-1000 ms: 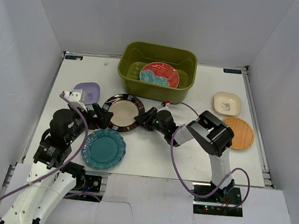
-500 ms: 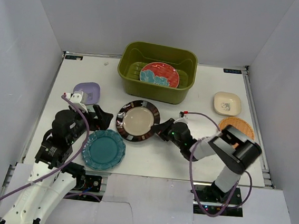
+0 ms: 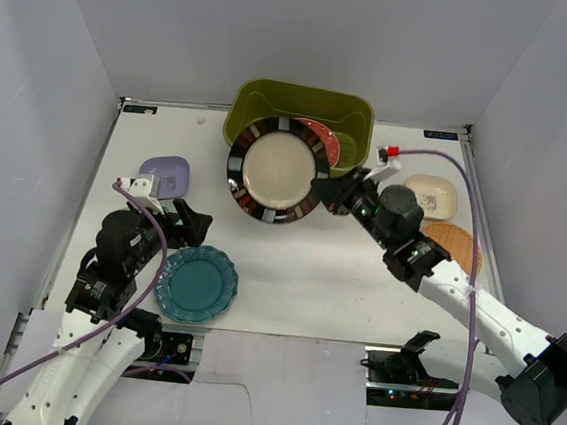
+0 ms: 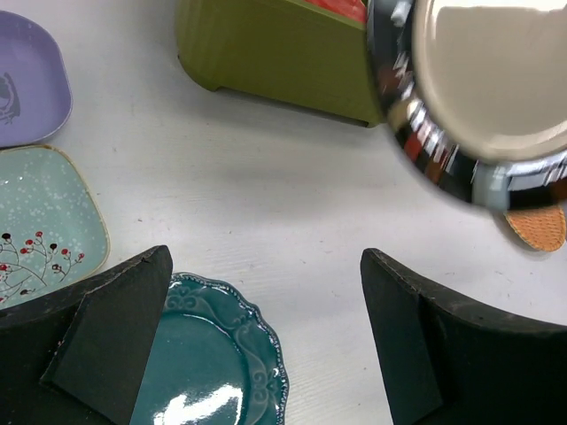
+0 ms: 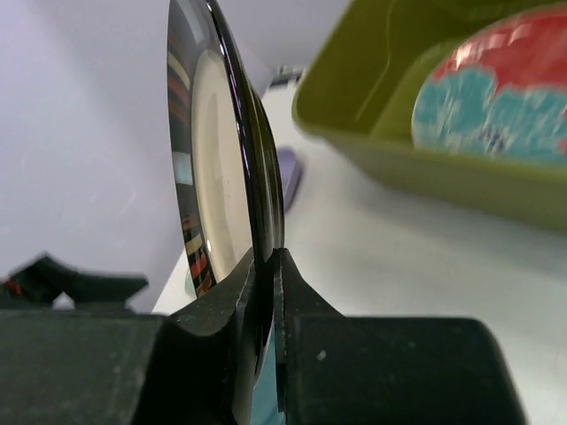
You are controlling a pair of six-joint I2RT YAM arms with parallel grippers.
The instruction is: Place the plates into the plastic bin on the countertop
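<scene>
Black-rimmed cream plate (image 3: pixel 279 170), edge pinched in my right gripper (image 3: pixel 322 190), hangs over the near wall of the olive bin (image 3: pixel 305 90); my left gripper (image 4: pixel 266 261) gapes empty near the teal plate (image 4: pixel 213 363).

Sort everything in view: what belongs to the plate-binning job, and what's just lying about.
Job:
green bin
black-rimmed plate, held by right end effector
red-teal plate, inside the bin
teal plate
lavender plate
mint plate
cream plate
orange plate

Lying about:
purple cable
corner label

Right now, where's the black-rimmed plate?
The black-rimmed plate is at centre back of the top view, pinched by its edge in the right hand, in the air over the olive-green bin's front rim.
</scene>
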